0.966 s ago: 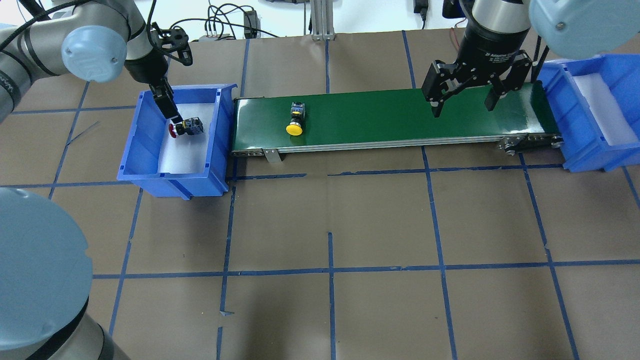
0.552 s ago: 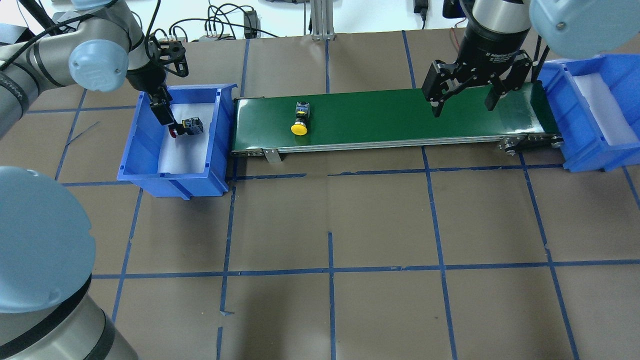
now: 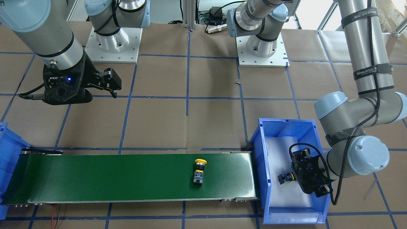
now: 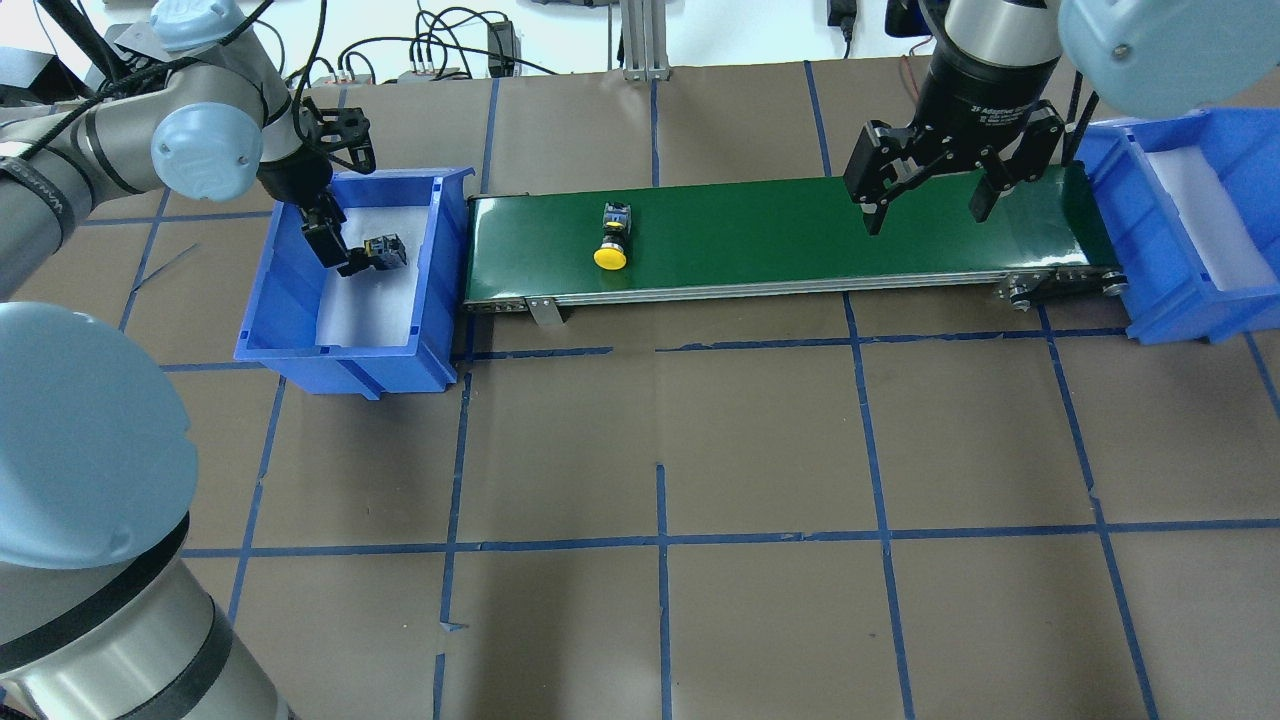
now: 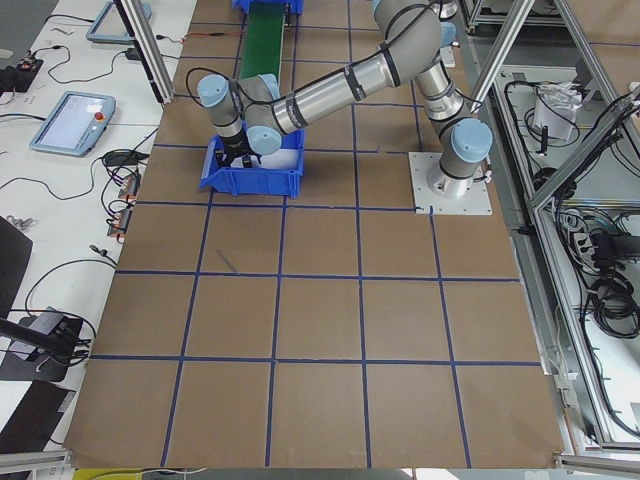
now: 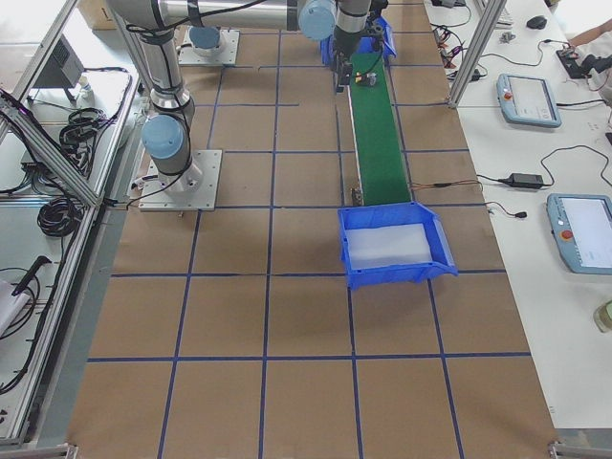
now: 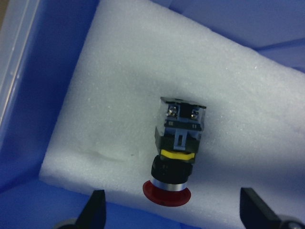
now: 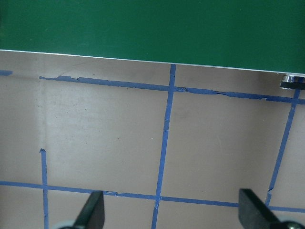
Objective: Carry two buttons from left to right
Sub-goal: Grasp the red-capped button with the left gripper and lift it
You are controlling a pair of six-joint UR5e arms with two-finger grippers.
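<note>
While hanging low inside a blue bin (image 4: 345, 345), gapes wide at the left end effector (image 7: 175, 210) and grips nothing. Shows, in the wrist view, two dark fingertips (image 7: 96, 210) far apart at the bottom edge. Finds the red button (image 7: 178, 143) just ahead of that end effector, centred between the fingers but touching neither. Lies there on its side on a white foam pad (image 7: 119, 95), red cap nearest the fingertips, grey switch body farther off. Places the yellow button (image 4: 612, 238) well away from the left end effector, beyond the bin wall, on a green conveyor belt (image 4: 780, 235), cap toward the robot's edge of the belt. Holds the right end effector (image 4: 927, 220) above the table beside the belt, toward its opposite end, likewise fully open and empty, well apart from the yellow button and near a second blue bin (image 4: 1180, 310). Looks down, from the right wrist, on the paper-covered surface (image 8: 119, 133) beside the belt.
</note>
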